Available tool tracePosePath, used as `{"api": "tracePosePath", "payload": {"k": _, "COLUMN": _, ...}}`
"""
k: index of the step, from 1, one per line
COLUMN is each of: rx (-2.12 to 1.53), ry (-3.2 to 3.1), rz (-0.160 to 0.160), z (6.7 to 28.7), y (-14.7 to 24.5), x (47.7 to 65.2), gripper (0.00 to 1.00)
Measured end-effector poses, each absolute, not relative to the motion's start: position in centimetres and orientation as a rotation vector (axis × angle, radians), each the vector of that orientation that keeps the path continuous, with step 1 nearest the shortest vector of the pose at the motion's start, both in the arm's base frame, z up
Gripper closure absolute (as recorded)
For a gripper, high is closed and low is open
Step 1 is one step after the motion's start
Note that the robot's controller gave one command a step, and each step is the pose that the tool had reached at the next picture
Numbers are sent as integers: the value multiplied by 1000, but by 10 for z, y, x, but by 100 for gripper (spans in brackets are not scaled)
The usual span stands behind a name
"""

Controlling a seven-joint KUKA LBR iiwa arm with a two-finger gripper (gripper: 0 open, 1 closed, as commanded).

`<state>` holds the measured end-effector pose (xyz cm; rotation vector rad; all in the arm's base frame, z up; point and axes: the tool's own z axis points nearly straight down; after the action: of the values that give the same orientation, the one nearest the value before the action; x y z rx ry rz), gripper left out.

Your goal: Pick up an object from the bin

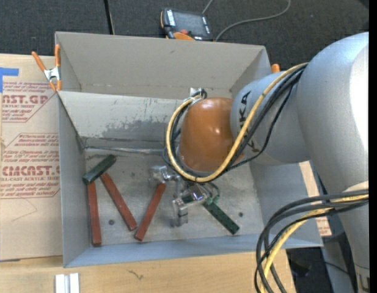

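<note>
Single camera, high above bin [145,112], looking down, tilted somewhat to one side. Far wall shows broad, near wall foreshortened. Whole bin in frame, fairly close. Arm [322,102] enters from frame right, nearest lens, looming large over bin's right part.

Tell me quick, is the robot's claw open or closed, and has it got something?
Gripper: cannot be told whether open or closed; it sits low in the bin beside a dark green stick.
</note>
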<state>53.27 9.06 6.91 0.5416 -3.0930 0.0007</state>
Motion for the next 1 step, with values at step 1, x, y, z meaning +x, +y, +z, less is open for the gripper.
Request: {"api": "tracePosePath", "payload": {"k": 1, "rx": 542, "ry": -3093, "rz": -3, "z": 70, "y": 92, "x": 533, "gripper": 100}}
